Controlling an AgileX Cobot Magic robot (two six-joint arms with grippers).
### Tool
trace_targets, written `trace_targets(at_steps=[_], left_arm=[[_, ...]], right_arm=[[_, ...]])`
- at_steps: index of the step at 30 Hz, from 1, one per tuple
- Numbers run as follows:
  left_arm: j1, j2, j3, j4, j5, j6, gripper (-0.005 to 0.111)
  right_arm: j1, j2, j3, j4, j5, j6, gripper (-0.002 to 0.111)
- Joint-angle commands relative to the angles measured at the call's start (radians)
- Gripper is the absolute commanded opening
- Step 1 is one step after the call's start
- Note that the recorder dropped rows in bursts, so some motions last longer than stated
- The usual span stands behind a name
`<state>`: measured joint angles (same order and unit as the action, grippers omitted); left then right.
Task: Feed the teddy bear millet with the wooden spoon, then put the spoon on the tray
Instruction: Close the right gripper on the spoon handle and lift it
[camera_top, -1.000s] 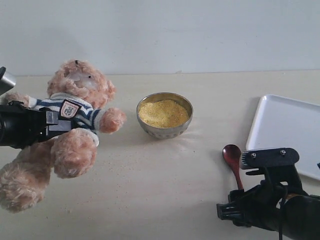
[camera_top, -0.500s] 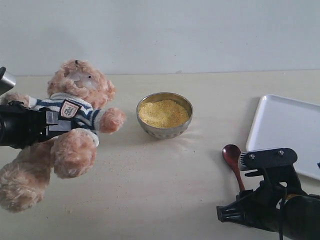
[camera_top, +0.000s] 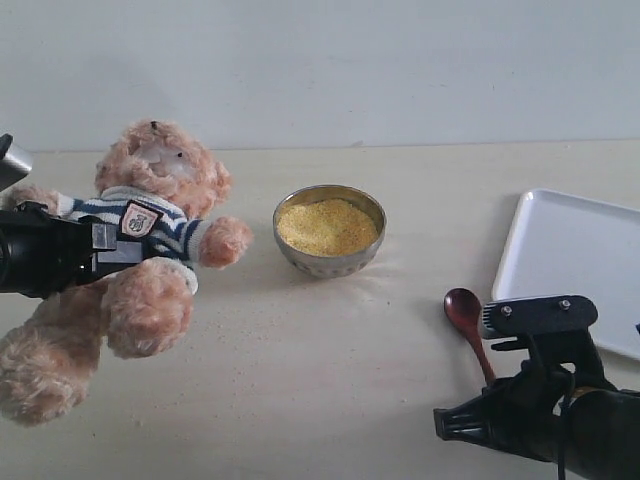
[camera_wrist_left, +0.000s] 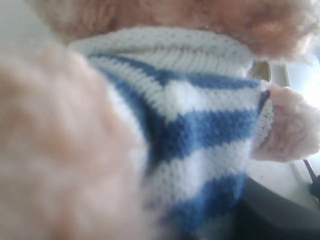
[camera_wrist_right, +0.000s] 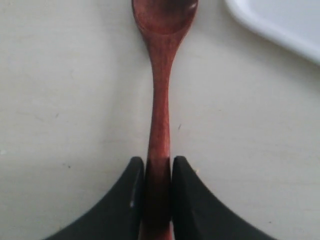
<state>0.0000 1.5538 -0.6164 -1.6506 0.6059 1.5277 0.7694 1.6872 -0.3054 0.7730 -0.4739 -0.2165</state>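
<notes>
Where the teddy bear (camera_top: 150, 235) was, exterior view: leaning at the left of the table (camera_top: 320, 390), left claw (camera_top: 118, 247) against its striped shirt (camera_top: 165, 225).
Millet (camera_top: 327, 226), exterior view: heaped in a metal bowl (camera_top: 330, 262) mid-table, right of the bear.
Wooden spoon (camera_top: 466, 312), exterior view: between bowl and tray (camera_top: 570, 250), nearer the tray.
Left wrist view: shirt and fur filled the picture; the left claw's grip could not be told.
Right wrist view: right claw (camera_wrist_right: 158, 165) was clamped on the spoon's handle, a tray corner nearby.
</notes>
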Motion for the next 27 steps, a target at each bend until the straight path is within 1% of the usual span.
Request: trace_targets(at_steps=[1,11,14,18,23,25,27], left_arm=[[0.002,-0.007,0.001,-0.005,0.019,-0.003,0.005],[0.002,-0.007,0.001,-0.005,0.019,-0.001,0.005],[0.002,-0.007,0.001,-0.005,0.019,-0.001,0.005],[0.002,-0.007,0.001,-0.007,0.019,-0.001,0.005],[0.002,-0.007,0.001,-0.007,0.019,-0.001,0.005],[0.002,-0.007,0.001,-0.007,0.019,-0.001,0.005],[0.002,-0.007,0.001,-0.007,0.019,-0.001,0.005]], right_arm=[[-0.004,-0.003,0.001,0.004,0.006,-0.03,0.0],[-0.004,-0.007,0.001,-0.017,-0.069,-0.061,0.0],[-0.004,-0.055,0.001,-0.028,-0.061,-0.075,0.0],[-0.004,-0.164,0.001,-0.028,-0.038,-0.144,0.0],[-0.004,-0.315,0.001,-0.076,-0.043,-0.345,0.0],[-0.004,-0.376,0.001,-0.103,-0.072,-0.464,0.0],[-0.004,-0.423,-0.009,-0.119,-0.086,-0.632,0.0]])
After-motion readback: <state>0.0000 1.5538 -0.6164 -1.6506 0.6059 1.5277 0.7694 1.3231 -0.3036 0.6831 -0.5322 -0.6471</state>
